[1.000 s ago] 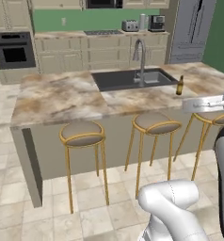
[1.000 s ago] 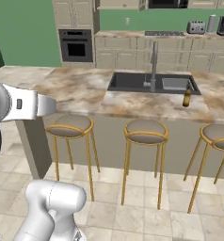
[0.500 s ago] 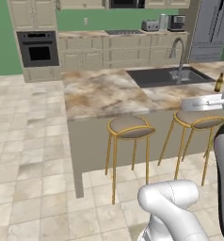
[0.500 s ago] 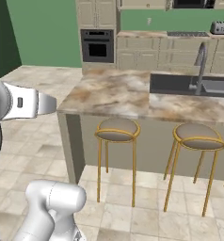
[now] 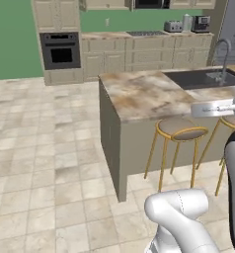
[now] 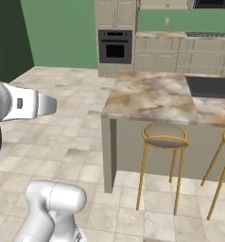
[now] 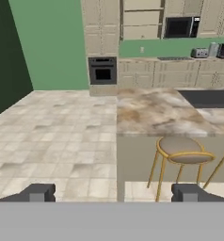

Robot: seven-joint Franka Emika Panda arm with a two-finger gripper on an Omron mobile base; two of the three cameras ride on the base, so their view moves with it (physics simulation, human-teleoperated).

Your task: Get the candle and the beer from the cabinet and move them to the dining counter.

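Note:
The dining counter (image 5: 139, 94) (image 6: 152, 99) (image 7: 151, 113), a marbled island with a dark sink (image 5: 203, 79) and a curved tap (image 5: 223, 52), lies ahead and to the right. On the far wall hang beige wall units, and among them the cabinet (image 7: 141, 19) appears to stand open, showing plain shelves. Both the candle and the beer are out of view. My gripper (image 7: 113, 194) is open, its fingertips (image 7: 36, 193) wide apart with nothing between them. It hangs in the air short of the island's near left corner and points toward the far wall.
Gold-legged stools (image 5: 181, 129) (image 6: 165, 135) (image 7: 182, 150) line the island's near side. A tall beige unit with a black oven (image 5: 60, 49) (image 7: 102, 70) stands at the back. A worktop with a cooktop (image 5: 144, 33) runs to its right. Open tiled floor (image 5: 40, 148) spreads to the left.
The whole picture has slid right as the base moved left, so the island's left end now shows and the beer by the sink has left the views. The gripper stays open.

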